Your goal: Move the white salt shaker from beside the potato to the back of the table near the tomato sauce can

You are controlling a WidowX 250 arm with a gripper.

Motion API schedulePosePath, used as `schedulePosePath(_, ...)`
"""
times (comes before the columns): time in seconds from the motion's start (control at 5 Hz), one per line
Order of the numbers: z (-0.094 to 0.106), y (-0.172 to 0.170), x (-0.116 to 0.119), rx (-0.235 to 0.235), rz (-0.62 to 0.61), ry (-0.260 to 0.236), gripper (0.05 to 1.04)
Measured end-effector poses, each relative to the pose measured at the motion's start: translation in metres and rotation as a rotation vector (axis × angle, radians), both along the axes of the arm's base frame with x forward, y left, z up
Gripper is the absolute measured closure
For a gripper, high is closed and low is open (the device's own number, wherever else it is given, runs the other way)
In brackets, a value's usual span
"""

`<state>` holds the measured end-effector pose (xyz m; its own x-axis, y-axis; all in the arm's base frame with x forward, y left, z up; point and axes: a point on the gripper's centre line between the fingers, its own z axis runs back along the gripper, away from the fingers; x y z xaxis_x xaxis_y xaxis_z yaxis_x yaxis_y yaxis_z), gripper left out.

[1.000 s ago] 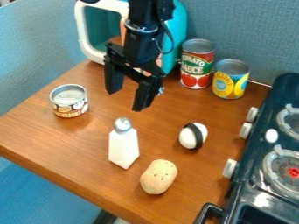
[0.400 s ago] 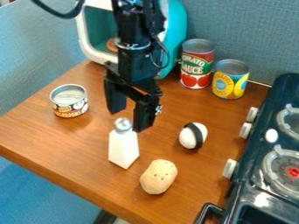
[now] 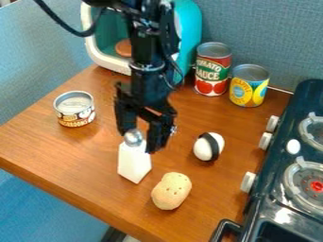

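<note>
A grey-blue fabric-textured wall rises behind a brown wood-grain table. Along the table's right side is a dark toy stove with two grey ring burners, the nearer one red at its centre, and three pale knobs along its edge. At the back stands one teal, white-framed toy oven, open at the front, with an orange-brown round thing inside.

The one black arm comes down from the top edge in front of the oven. Its black two-finger gripper is open, the fingers well parted around the top of a white, square-sided shaker with a silvery rounded cap. No firm grip shows, and whether either finger touches the shaker cannot be told. The shaker stands upright on the table, left of centre.

There are three metal cans: a tall red-and-green one and a shorter yellow-and-blue one side by side at the back right, and a low one with a mushroom label at the left. Toward the front lie one tan, dotted, potato-like toy and, smaller, one white egg-shaped toy with a black band.
</note>
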<state>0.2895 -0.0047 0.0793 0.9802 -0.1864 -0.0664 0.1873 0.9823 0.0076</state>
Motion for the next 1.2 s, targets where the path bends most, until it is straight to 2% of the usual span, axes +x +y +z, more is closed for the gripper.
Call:
schedulePosePath(0.2,-0.002,0.002,0.002,0.010,0.019,0.005,0.082)
schedulePosePath(0.6,-0.015,0.006,-0.002,0.043,0.040,0.072,0.082)
schedulePosePath(0.8,-0.019,0.006,-0.003,0.048,0.036,0.088,0.124)
schedulePosePath(1.0,-0.019,0.007,-0.003,0.045,0.040,0.090,0.392)
schedulePosePath(1.2,-0.018,0.007,-0.003,0.024,0.056,0.093,0.459)
